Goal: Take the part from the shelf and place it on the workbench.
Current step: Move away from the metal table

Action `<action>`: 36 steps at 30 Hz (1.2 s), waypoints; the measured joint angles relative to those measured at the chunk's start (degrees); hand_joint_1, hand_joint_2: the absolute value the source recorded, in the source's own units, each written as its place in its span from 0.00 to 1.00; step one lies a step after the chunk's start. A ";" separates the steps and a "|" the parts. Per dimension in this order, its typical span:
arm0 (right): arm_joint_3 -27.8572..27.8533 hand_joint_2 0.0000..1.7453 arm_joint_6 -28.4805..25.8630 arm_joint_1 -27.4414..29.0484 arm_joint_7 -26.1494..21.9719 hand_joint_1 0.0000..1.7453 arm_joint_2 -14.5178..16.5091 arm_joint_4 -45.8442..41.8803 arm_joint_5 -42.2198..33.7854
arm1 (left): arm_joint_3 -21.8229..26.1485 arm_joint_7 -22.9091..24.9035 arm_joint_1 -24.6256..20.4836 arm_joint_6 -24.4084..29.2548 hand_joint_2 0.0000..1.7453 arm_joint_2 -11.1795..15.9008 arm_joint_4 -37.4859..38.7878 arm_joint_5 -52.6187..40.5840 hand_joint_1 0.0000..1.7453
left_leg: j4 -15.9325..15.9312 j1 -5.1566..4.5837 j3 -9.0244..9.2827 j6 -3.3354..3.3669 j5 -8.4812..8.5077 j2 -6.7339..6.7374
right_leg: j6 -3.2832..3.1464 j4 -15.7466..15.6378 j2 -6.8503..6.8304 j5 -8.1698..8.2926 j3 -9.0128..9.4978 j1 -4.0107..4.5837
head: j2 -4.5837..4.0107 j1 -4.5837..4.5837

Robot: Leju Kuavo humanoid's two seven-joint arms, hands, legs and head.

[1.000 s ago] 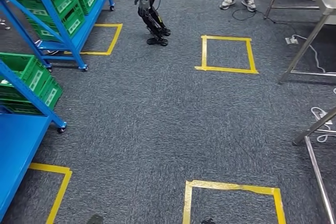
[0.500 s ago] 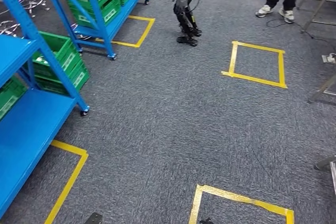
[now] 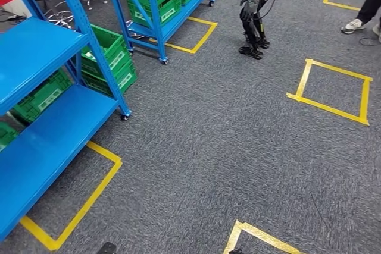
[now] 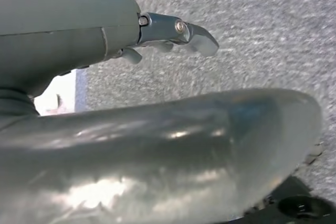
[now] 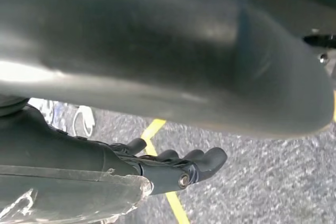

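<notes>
A blue shelf [image 3: 40,105] is seen at the left over grey carpet [image 3: 215,147], with green crates [image 3: 110,57] stacked behind it and yellow tape squares [image 3: 334,87] marked on the floor. Another robot [image 3: 253,16] is parked farther back, and a person's shoe [image 3: 355,25] is caught at the edge. The left hand [image 4: 166,93] and right hand [image 5: 170,77] are both held empty, fingers loosely curled and close together. Which crate the part is kept in can't be told.
</notes>
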 joint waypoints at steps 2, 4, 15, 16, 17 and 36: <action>-0.02 0.00 0.04 0.10 0.01 0.00 -0.02 -0.01 -0.14 | 0.00 0.00 0.01 0.04 0.00 -0.10 0.00 -0.05 0.00 | 5.14 -0.13 -2.44 -0.39 -3.27 3.03 | -0.54 -0.21 -1.47 0.13 0.01 0.12 | 0.00 -0.49; -0.06 0.00 0.07 0.35 0.07 0.00 -0.05 -0.01 -0.26 | 0.00 0.00 -0.12 0.09 0.00 -0.23 0.00 -0.09 0.00 | 12.15 -0.09 -5.75 -0.57 -6.55 4.21 | -0.80 -0.22 -3.18 0.05 -0.07 0.35 | 0.00 -0.68; -0.16 0.00 0.06 0.03 0.22 0.00 -0.09 -0.01 -0.46 | 0.01 0.00 0.19 0.23 0.00 -0.36 0.00 -0.24 0.00 | -1.35 -0.66 1.79 1.94 -0.12 7.01 | 1.26 0.07 -7.87 -1.31 0.90 1.17 | 0.00 -0.57; -0.16 0.00 0.05 -0.01 0.21 0.00 -0.09 -0.01 -0.48 | 0.03 -0.03 0.20 0.26 0.00 -0.37 0.00 -0.26 0.00 | -1.52 -0.46 1.90 2.22 0.05 6.40 | 1.63 1.71 -6.51 -2.42 0.31 1.09 | 0.00 -0.41; -0.16 0.00 0.03 0.01 0.17 0.00 -0.09 -0.01 -0.47 | 0.04 -0.10 0.13 0.28 0.00 -0.41 0.00 -0.26 0.00 | -1.57 -0.32 1.92 2.45 0.16 5.82 | 1.92 4.46 -4.92 -3.97 -0.88 0.99 | 0.00 -0.22; -0.16 0.00 -0.06 0.17 -0.02 0.00 0.00 0.02 0.14 | 1.32 0.22 -0.50 -0.16 0.00 -0.22 0.00 -0.59 0.00 | 13.85 0.06 -6.71 -0.64 -6.34 4.35 | -0.78 -0.49 -4.01 -0.11 0.38 0.33 | 0.00 -0.85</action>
